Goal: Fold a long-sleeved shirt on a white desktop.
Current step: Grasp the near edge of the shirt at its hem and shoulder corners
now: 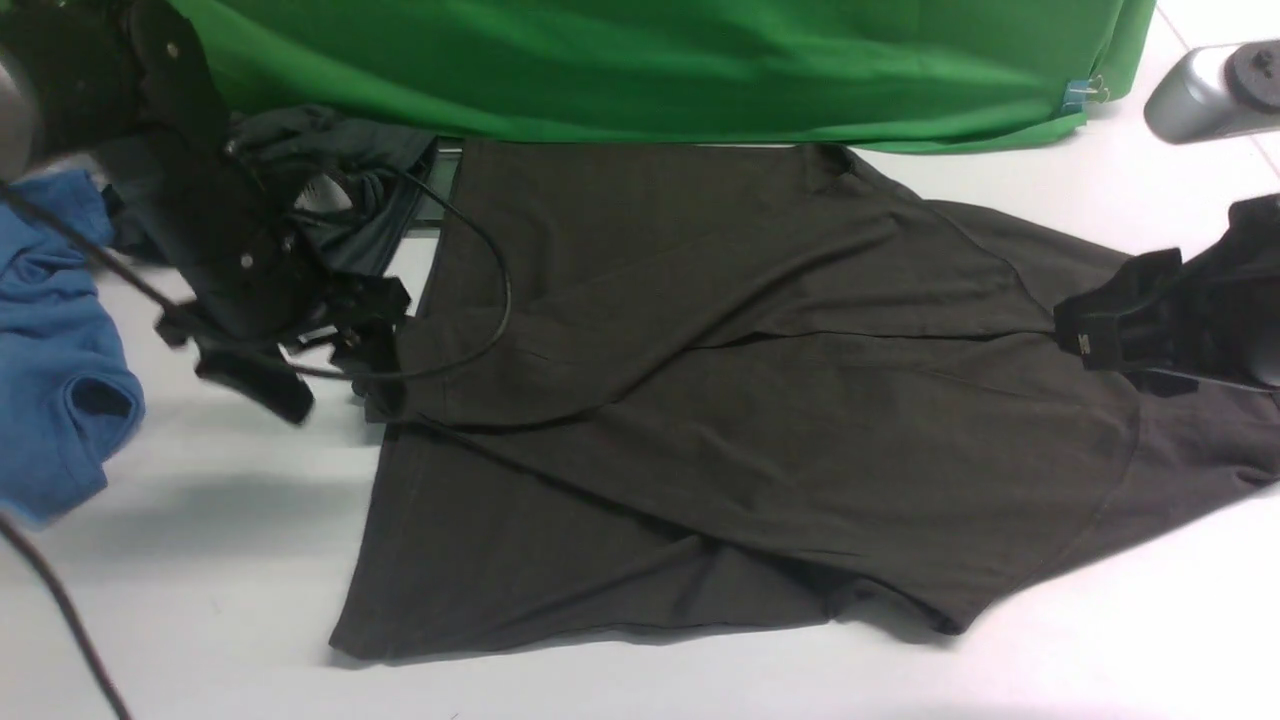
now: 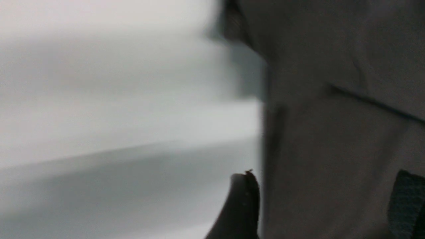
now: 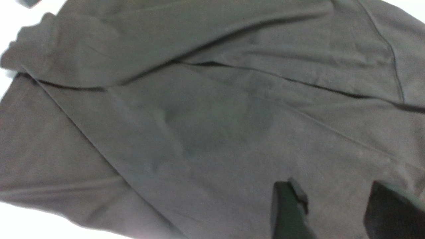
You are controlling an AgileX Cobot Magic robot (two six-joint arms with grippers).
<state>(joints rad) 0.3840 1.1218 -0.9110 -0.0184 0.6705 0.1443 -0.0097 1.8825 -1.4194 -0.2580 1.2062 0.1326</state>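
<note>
Long-sleeved shirt (image 1: 760,400) lies flat mid white desktop (image 1: 200,600), far edge just at the green backdrop (image 1: 650,60). Both sleeves are laid across the body, crossing toward the robot's left. Left gripper (image 2: 323,205) straddles the shirt's left edge: one finger over bare desktop, the other over cloth, jaws wide apart, nothing pinched. That wrist view and the front view are both blurred there, so contact with the fabric is hard to call, probably none. Right gripper (image 3: 338,209) hovers over the shoulder end, jaws parted, flat cloth showing between them, not gripping. My read: sleeves are in and the cross-fold of the body is up next. To do it well, take the left edge low and catch every layer, sleeve cuff included, or the sleeve slides out on the lift. Raise only enough to clear, carry straight toward the shoulder end, and lay it down rather than drop it. The right side should pin or pinch the shoulder end so the body doesn't drag. Watch the left arm's cable (image 1: 495,290), which loops over the cloth. Stay clear of the blue shirt (image 1: 50,380) and the charcoal garment (image 1: 340,190) on the left.
</note>
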